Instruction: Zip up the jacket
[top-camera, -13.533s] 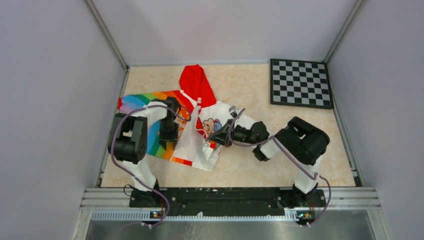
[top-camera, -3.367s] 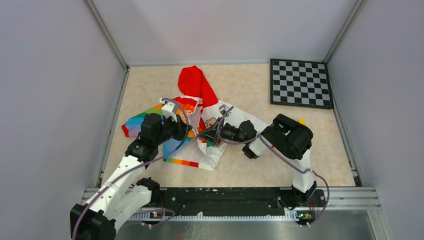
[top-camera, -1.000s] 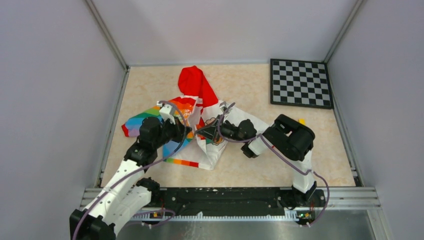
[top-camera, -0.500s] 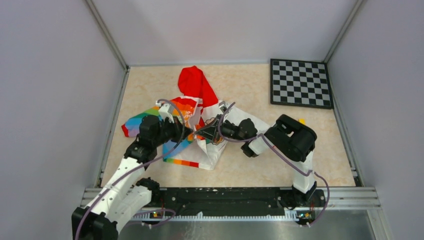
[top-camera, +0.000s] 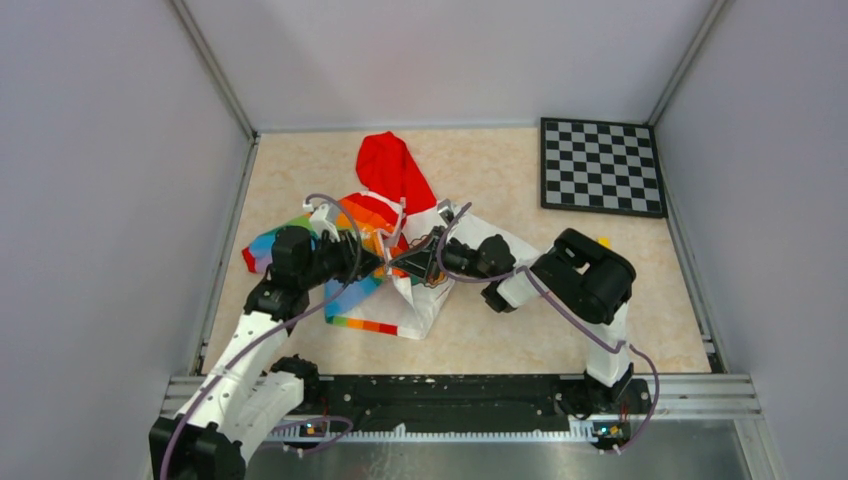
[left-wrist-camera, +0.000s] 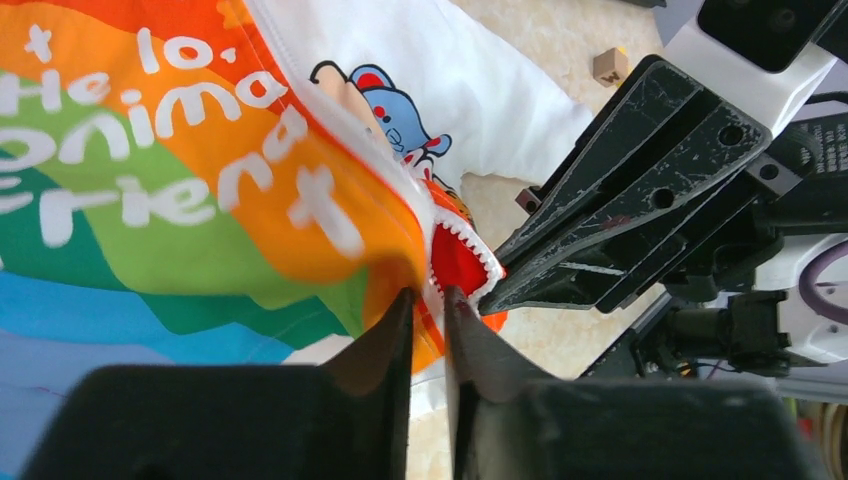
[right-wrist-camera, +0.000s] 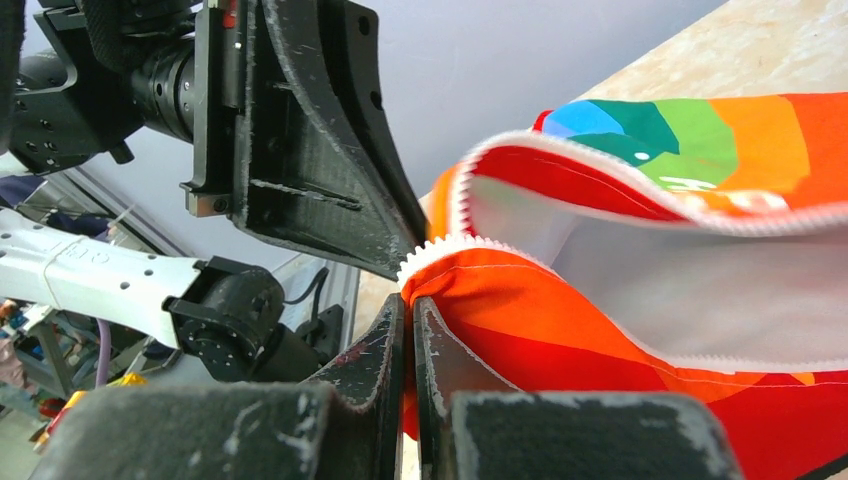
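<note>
The jacket (top-camera: 385, 180) lies crumpled mid-table: red hood at the back, rainbow half (top-camera: 355, 215) on the left, white bear-print half (top-camera: 425, 300) in front. My left gripper (top-camera: 378, 262) is slightly open around the rainbow half's front edge (left-wrist-camera: 400, 250) beside its white zipper teeth (left-wrist-camera: 465, 245). My right gripper (top-camera: 405, 263) faces it, tip to tip, shut on the orange-red hem (right-wrist-camera: 520, 310) of the other front edge, just below its zipper teeth (right-wrist-camera: 440, 255). Both edges are lifted off the table. No zipper slider shows.
A black-and-white checkerboard (top-camera: 601, 166) lies at the back right. A small yellow block (top-camera: 604, 242) sits behind the right arm's elbow. Grey walls close in the left, back and right sides. A metal rail (top-camera: 450, 390) runs along the near edge.
My left arm has swung its gripper rightward and up, lifting the rainbow edge until it meets the right gripper's tip. The right gripper has shifted slightly left, holding its edge.
</note>
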